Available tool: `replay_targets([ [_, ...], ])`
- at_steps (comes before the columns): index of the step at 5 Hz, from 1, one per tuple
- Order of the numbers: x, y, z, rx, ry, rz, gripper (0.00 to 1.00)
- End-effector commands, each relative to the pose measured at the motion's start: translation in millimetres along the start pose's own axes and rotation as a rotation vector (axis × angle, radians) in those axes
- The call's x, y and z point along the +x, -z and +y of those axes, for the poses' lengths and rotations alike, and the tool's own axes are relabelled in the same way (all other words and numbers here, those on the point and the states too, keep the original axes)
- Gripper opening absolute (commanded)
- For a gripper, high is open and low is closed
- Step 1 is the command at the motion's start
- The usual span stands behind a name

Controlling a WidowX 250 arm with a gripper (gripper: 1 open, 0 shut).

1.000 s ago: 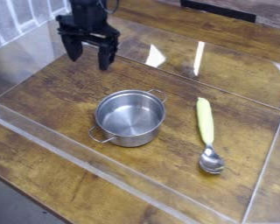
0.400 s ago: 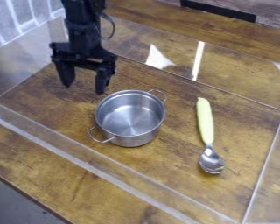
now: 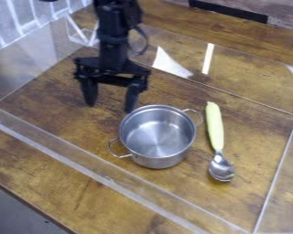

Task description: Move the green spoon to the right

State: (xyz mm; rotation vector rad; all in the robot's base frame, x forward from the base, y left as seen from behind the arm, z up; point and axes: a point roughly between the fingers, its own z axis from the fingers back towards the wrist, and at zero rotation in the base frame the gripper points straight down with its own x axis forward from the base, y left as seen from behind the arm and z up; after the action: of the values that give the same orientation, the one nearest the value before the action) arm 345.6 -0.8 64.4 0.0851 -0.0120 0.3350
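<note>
- Camera view: the black two-fingered gripper [image 3: 113, 93] hangs pointing down over the brown wooden table [image 3: 63, 110], its fingers spread wide apart and holding nothing.
- The green spoon [image 3: 215, 135] with its thick yellow-green plastic handle and shiny silver bowl lies flat, well to the gripper's left and nearer the camera (bowl end closest to the viewer).
- The round steel pot [image 3: 159, 135] sits between them, just below the gripper's left finger, beside the spoon's handle and apart from it.
</note>
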Motion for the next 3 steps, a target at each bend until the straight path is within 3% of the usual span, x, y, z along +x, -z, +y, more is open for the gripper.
replay_targets([
  [1,2.5,-49.8,-16,-0.044,-0.012,-0.1,1.0],
  [3,-6.1,-22.4,-46,-0.059,0.009,-0.087,1.0],
])
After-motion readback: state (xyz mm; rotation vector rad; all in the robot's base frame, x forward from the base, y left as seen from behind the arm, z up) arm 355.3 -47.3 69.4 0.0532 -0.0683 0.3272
